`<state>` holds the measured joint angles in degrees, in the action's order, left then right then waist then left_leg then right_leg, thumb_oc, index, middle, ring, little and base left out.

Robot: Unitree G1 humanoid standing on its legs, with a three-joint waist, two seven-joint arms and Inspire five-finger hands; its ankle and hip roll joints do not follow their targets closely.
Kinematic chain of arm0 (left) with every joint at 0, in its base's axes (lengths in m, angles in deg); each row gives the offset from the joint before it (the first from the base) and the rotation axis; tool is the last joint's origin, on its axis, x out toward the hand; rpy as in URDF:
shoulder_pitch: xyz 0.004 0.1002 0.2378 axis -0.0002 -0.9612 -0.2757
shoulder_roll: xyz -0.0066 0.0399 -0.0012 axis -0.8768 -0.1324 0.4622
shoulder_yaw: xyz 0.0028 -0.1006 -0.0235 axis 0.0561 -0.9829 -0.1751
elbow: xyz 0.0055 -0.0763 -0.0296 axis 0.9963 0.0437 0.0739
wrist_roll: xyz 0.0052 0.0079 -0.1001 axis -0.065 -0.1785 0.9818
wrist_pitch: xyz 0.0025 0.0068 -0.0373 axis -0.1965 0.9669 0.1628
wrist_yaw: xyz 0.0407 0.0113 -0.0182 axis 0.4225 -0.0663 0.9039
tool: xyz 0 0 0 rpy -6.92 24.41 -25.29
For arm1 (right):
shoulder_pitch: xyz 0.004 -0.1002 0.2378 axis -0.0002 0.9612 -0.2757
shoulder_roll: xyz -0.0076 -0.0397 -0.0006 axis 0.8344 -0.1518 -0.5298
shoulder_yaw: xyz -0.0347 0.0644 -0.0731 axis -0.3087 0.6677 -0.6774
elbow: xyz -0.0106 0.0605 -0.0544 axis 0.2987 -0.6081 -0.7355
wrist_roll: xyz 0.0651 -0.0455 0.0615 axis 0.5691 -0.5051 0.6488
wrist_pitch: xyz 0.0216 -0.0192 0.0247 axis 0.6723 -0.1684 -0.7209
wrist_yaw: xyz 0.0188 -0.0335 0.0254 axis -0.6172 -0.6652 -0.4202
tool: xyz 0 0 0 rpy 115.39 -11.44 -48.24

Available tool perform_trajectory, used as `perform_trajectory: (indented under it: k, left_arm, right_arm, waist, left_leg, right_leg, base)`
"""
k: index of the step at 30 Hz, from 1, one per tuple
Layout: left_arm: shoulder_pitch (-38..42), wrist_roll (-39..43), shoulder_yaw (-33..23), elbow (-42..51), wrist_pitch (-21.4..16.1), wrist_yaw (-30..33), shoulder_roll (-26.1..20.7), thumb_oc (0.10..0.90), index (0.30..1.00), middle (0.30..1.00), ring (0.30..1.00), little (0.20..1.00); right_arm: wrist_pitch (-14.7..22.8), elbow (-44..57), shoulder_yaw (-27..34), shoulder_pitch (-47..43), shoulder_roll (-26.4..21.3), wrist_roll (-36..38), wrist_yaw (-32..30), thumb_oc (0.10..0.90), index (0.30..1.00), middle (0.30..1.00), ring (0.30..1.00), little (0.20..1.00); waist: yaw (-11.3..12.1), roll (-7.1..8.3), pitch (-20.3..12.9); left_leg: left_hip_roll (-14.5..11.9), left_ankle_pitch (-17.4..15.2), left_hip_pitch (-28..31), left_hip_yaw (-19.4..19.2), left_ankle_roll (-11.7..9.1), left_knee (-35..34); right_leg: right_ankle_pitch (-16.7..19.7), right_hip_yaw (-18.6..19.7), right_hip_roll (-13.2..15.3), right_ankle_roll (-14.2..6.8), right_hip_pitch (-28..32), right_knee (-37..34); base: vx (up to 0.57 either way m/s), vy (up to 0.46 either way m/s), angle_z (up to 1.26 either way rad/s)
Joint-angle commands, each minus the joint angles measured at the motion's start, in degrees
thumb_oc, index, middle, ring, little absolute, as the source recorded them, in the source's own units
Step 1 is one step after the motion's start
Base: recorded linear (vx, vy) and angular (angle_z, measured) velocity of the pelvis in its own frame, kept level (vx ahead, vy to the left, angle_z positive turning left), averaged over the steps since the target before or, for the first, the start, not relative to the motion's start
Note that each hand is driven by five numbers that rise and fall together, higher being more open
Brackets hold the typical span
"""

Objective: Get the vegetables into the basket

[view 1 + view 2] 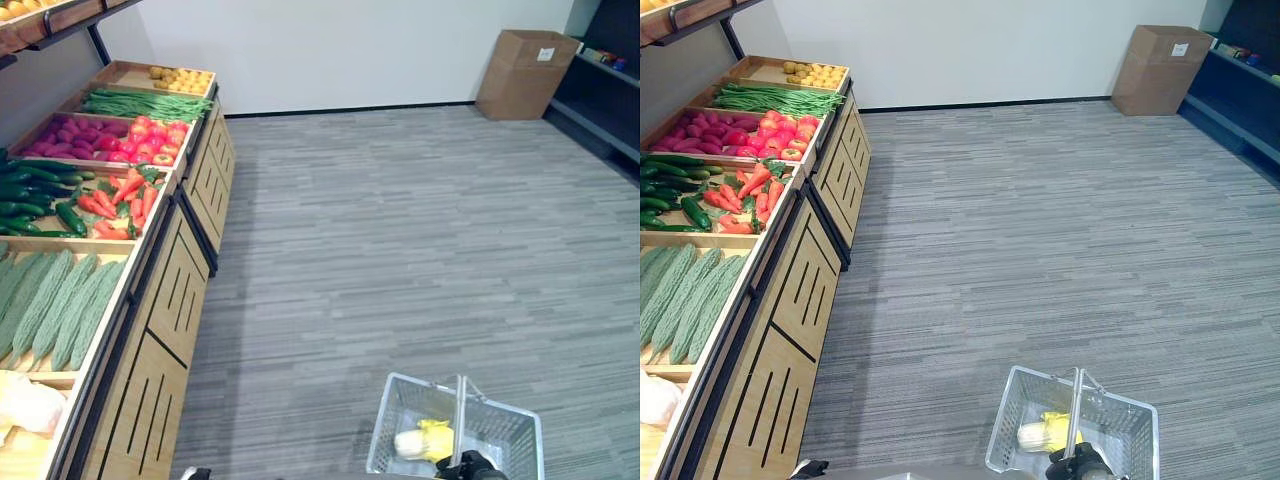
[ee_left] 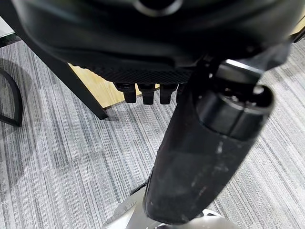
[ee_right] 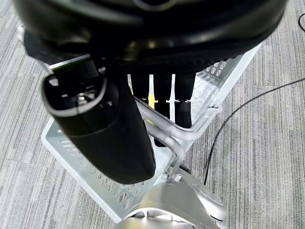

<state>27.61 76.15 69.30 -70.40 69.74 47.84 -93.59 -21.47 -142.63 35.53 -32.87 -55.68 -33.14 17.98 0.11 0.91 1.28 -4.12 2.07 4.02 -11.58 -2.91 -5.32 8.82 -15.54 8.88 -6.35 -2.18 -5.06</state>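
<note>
The right hand (image 3: pixel 162 95) hooked its curled fingers round the handle (image 1: pixel 1073 412) of the wire basket (image 1: pixel 510 440) — a cabbage lay inside. The left hand (image 2: pixel 147 90) hung relaxed beside the vegetable stand (image 1: pixel 150 330) — cucumbers (image 1: pixel 35 195) and carrots (image 1: pixel 125 200) were in its trays.

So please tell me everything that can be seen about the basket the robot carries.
The basket is a pale grey mesh shopping basket, plastic by its look, with perforated walls and thin metal handles raised over its middle. It hangs upright above the grey carpet, to the right of the produce stand. The right hand has its fingers curled round the handles. Inside lies a yellow and pale vegetable, perhaps a cabbage.
</note>
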Motion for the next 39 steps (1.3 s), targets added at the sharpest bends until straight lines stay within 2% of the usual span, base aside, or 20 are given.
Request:
perform_trajectory:
  k: [1,6,8,10,12,13,14,16,17,19,20,23,26,30,32,33,34,35,38,39]
  left_arm:
    - [4.6,-1.4,-0.8,-2.6,-0.8,-0.4,-0.5,0.900,1.000,1.000,1.000,1.000]
    - [4.6,-0.9,-1.5,-2.3,-1.1,-0.6,-1.3,0.900,1.000,1.000,1.000,1.000]
    - [4.4,-0.9,-2.1,-2.5,-0.9,-0.9,-1.8,0.900,1.000,1.000,1.000,1.000]
    - [4.4,-1.1,-2.0,-2.4,-0.8,-1.3,-2.1,0.900,1.000,1.000,1.000,1.000]
    - [4.4,-1.1,-2.0,-2.4,-0.7,-1.4,-2.2,0.900,1.000,1.000,1.000,1.000]
    - [4.5,-1.2,-2.1,-2.5,-0.7,-1.5,-2.4,0.900,1.000,1.000,1.000,1.000]
    - [4.5,-1.2,-2.1,-2.5,-0.7,-1.5,-2.4,0.900,1.000,1.000,1.000,1.000]
    - [4.4,-1.3,-2.1,-2.4,-0.7,-1.5,-2.4,0.900,1.000,1.000,1.000,1.000]
    - [4.8,-1.7,-1.6,-2.8,-0.8,-1.6,-2.4,0.900,1.000,1.000,1.000,1.000]
    - [4.9,-2.0,-1.5,-3.1,-0.9,-1.7,-2.5,0.900,1.000,1.000,1.000,1.000]
    - [5.1,-2.0,-1.4,-3.0,-1.0,-1.5,-2.5,0.900,1.000,1.000,1.000,1.000]
    - [5.1,-2.3,-1.4,-3.1,-1.3,-1.6,-2.2,0.900,1.000,1.000,1.000,1.000]
    - [5.2,-2.6,-1.5,-3.2,-1.3,-1.8,-1.9,0.900,1.000,1.000,1.000,1.000]
    - [5.9,-2.5,-0.2,-3.1,-1.2,-1.9,-1.1,0.900,1.000,1.000,1.000,1.000]
    - [6.0,-2.6,0.2,-3.1,-1.2,-1.7,-0.8,0.900,1.000,1.000,1.000,1.000]
    - [6.0,-2.6,0.7,-3.0,-1.1,-1.6,-0.5,0.900,1.000,1.000,1.000,1.000]
    - [6.0,-2.6,0.7,-3.0,-1.1,-1.6,-0.4,0.900,1.000,1.000,1.000,1.000]
    - [6.1,-2.7,1.5,-2.7,-1.1,-1.6,-0.2,0.900,1.000,1.000,1.000,1.000]
    - [6.4,-3.3,2.5,-2.3,-1.1,-1.9,0.0,0.900,1.000,1.000,1.000,1.000]
    - [6.4,-3.5,2.6,-2.5,-1.1,-1.8,0.0,0.900,1.000,1.000,1.000,1.000]
  right_arm:
    - [-0.2,-1.4,-0.7,-2.7,0.3,-1.6,0.9,0.400,0.300,0.300,0.300,0.300]
    - [-0.3,-1.5,0.2,-3.3,-0.1,-1.3,1.1,0.400,0.300,0.300,0.300,0.300]
    - [-0.4,-1.5,0.5,-3.3,-0.2,-1.3,1.2,0.400,0.300,0.300,0.300,0.300]
    - [-0.4,-1.6,0.9,-3.1,-0.2,-0.7,1.4,0.400,0.300,0.300,0.300,0.300]
    - [-0.5,-1.7,1.0,-3.1,0.0,-0.5,1.4,0.400,0.300,0.300,0.300,0.300]
    - [-0.5,-2.0,1.1,-2.8,0.2,0.2,1.5,0.400,0.300,0.300,0.300,0.300]
    - [-0.5,-2.0,1.1,-2.8,0.2,0.2,1.5,0.400,0.300,0.300,0.300,0.300]
    - [-0.4,-2.3,1.1,-2.4,0.4,0.5,1.5,0.400,0.300,0.300,0.300,0.300]
    - [-0.4,-2.7,1.1,-2.2,0.5,0.6,1.4,0.400,0.300,0.300,0.300,0.300]
    - [-0.4,-2.9,1.0,-2.2,0.6,0.6,1.4,0.400,0.300,0.300,0.300,0.300]
    - [-0.4,-3.2,1.0,-2.2,0.7,0.4,1.5,0.400,0.300,0.300,0.300,0.300]
    - [-0.4,-3.4,0.9,-2.1,0.8,0.1,1.7,0.400,0.300,0.300,0.300,0.300]
    - [-0.4,-3.4,0.9,-1.7,0.7,-0.3,1.7,0.400,0.300,0.300,0.300,0.300]
    - [0.0,-3.6,1.3,-0.9,-0.3,0.7,1.8,0.400,0.300,0.300,0.300,0.300]
    - [0.1,-3.7,1.7,-0.6,-0.5,1.3,1.7,0.400,0.300,0.300,0.300,0.300]
    - [-0.1,-4.1,1.9,-0.4,-0.9,1.2,1.7,0.400,0.300,0.300,0.300,0.300]
    - [0.0,-4.1,1.9,-0.4,-0.9,1.2,1.7,0.400,0.300,0.300,0.300,0.300]
    - [0.0,-4.0,2.1,-0.4,-1.5,1.7,1.7,0.400,0.300,0.300,0.300,0.300]
    - [0.0,-3.8,2.1,-0.6,-2.0,1.9,1.9,0.400,0.300,0.300,0.300,0.300]
    - [0.0,-3.8,2.1,-0.7,-2.2,1.9,1.9,0.400,0.300,0.300,0.300,0.300]
  waist:
    - [-0.1,2.35,3.9]
    - [0.3,2.72,5.5]
    - [0.4,3.09,6.8]
    - [-0.1,2.81,8.2]
    - [-0.1,2.88,8.4]
    - [-0.6,3.30,8.7]
    - [-0.6,3.24,8.7]
    - [-1.1,3.57,9.1]
    - [-2.3,4.06,9.6]
    - [-2.8,3.84,9.7]
    - [-3.8,4.12,10.2]
    - [-4.8,3.76,10.4]
    - [-5.8,3.88,10.3]
    - [-8.1,2.09,8.9]
    - [-8.5,1.09,8.3]
    - [-8.6,-0.22,7.7]
    - [-8.7,-0.33,7.7]
    - [-8.9,-1.28,7.5]
    - [-9.1,-2.11,7.3]
    - [-9.0,-2.50,7.1]
  left_leg:
    - [2.4,-1.3,-1.5,2.9,0.3,0.3]
    - [3.8,-2.1,-1.1,2.1,1.9,0.3]
    - [4.5,-2.6,-0.6,1.8,3.0,0.3]
    - [4.8,-3.2,0.4,2.8,3.9,0.3]
    - [4.9,-3.6,0.8,2.9,4.1,0.3]
    - [5.5,-4.3,1.7,3.5,4.1,0.3]
    - [5.4,-4.4,1.8,3.6,4.1,0.3]
    - [5.4,-5.1,2.5,4.5,3.7,0.3]
    - [5.8,-5.6,3.3,6.0,3.5,0.3]
    - [5.5,-6.3,3.9,6.6,3.3,0.3]
    - [5.6,-6.6,4.6,7.4,3.2,0.3]
    - [5.3,-8.1,6.3,8.8,2.9,0.3]
    - [6.4,-9.5,8.4,10.4,3.1,0.3]
    - [6.1,-11.0,10.3,13.8,3.0,0.3]
    - [5.3,-11.2,11.2,14.9,2.7,0.3]
    - [4.1,-9.9,11.7,15.6,1.9,0.3]
    - [4.0,-9.9,11.7,15.8,1.8,0.3]
    - [2.9,-7.8,11.7,16.2,0.7,1.1]
    - [1.8,-6.2,11.2,16.5,-0.5,2.4]
    - [1.4,-4.7,10.9,16.6,-1.2,3.7]
  right_leg:
    - [-5.2,1.4,4.0,-4.8,4.5,5.0]
    - [-3.8,3.2,5.9,-5.9,1.0,11.1]
    - [-0.4,4.0,7.2,-6.6,-2.4,17.8]
    - [1.1,6.0,6.5,-6.2,-5.2,24.2]
    - [0.8,6.5,6.2,-6.1,-6.1,25.0]
    - [0.3,7.1,4.9,-5.4,-7.7,22.6]
    - [0.2,7.0,4.9,-5.3,-7.6,22.6]
    - [0.3,7.7,3.8,-5.1,-8.7,17.2]
    - [2.7,9.6,3.2,-5.4,-11.4,10.2]
    - [4.0,10.3,2.7,-5.9,-11.9,8.1]
    - [5.7,11.3,2.1,-6.2,-14.9,5.8]
    - [7.4,9.1,1.1,-7.1,-16.0,2.2]
    - [8.1,5.7,0.2,-6.8,-16.7,2.1]
    - [6.9,11.3,-2.1,-4.9,-16.8,5.0]
    - [5.4,10.8,-3.0,-3.9,-17.4,7.3]
    - [3.6,9.1,-3.5,-3.1,-16.8,8.4]
    - [3.5,8.9,-3.5,-3.1,-16.8,8.5]
    - [2.2,7.6,-4.1,-2.2,-16.2,9.5]
    - [0.7,6.3,-4.6,-1.5,-15.4,9.8]
    - [0.1,5.8,-5.0,-1.0,-14.8,9.8]
  base:
    - [0.01,0.066,0.01]
    - [0.01,0.185,-0.08]
    - [0.02,0.168,-0.18]
    - [0.05,0.172,-0.23]
    - [0.10,0.088,0.02]
    - [0.13,0.047,0.12]
    - [0.16,0.024,0.15]
    - [0.19,-0.040,0.31]
    - [0.21,-0.060,0.30]
    - [0.20,-0.041,0.22]
    - [0.23,-0.023,0.29]
    - [0.25,0.017,0.43]
    - [0.22,0.023,0.09]
    - [0.24,-0.026,0.45]
    - [0.31,-0.122,0.25]
    - [0.25,-0.100,0.29]
    - [0.32,-0.148,0.43]
    - [0.24,-0.135,0.43]
    - [0.18,-0.121,0.29]
    - [0.13,-0.104,0.23]
